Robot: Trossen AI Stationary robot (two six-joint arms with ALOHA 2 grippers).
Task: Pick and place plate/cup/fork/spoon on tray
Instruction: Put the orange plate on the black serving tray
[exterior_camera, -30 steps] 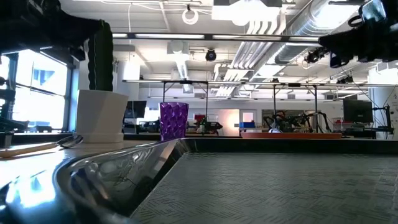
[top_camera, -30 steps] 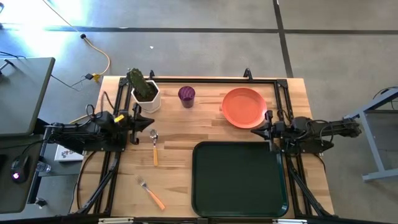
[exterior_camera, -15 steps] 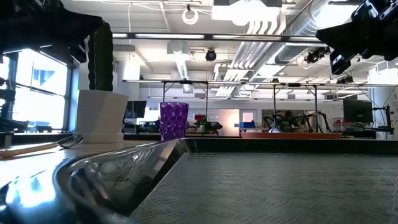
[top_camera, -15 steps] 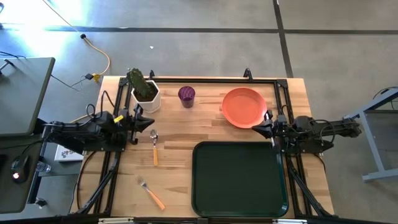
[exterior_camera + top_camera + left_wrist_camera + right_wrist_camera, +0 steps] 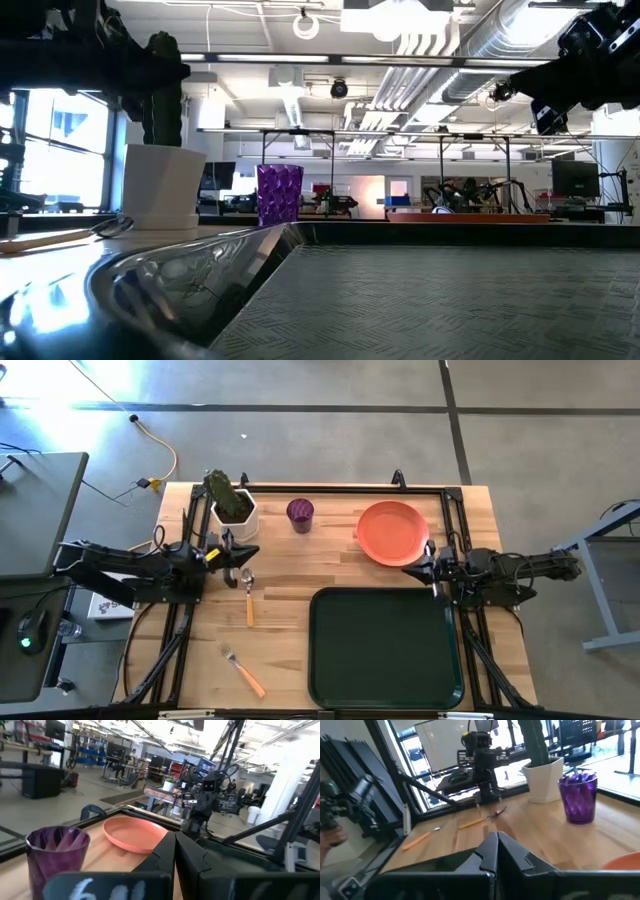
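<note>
- The small spoon (image 5: pixel 248 597) with a silver rounded bowl and slim orange handle lies flat on the wooden table (image 5: pixel 290 620), left of the tray; its long axis runs from far edge to near edge, bowl toward the far side.
- The small fork (image 5: pixel 243 672) with silver tines and an orange handle lies nearer the front edge — set on a diagonal, tines toward the far left, handle toward the near right.
- The round flat orange-salmon plastic plate (image 5: pixel 392 532) sits at the far right of the table, just beyond the large dark green rectangular tray (image 5: pixel 386 648), whose long sides run left to right.
- The small purple cylindrical tumbler (image 5: pixel 300 514) stands upright between the plate and a white pot holding a green cactus-like plant (image 5: pixel 232 506).
- The left gripper (image 5: pixel 247 554) hovers well above the spoon's bowl end, fingers pressed together.
- The right gripper (image 5: pixel 412 566) hangs by the plate's near edge, at the tray's far right corner — fingers closed, holding nothing.
- No writing can be read clearly.
</note>
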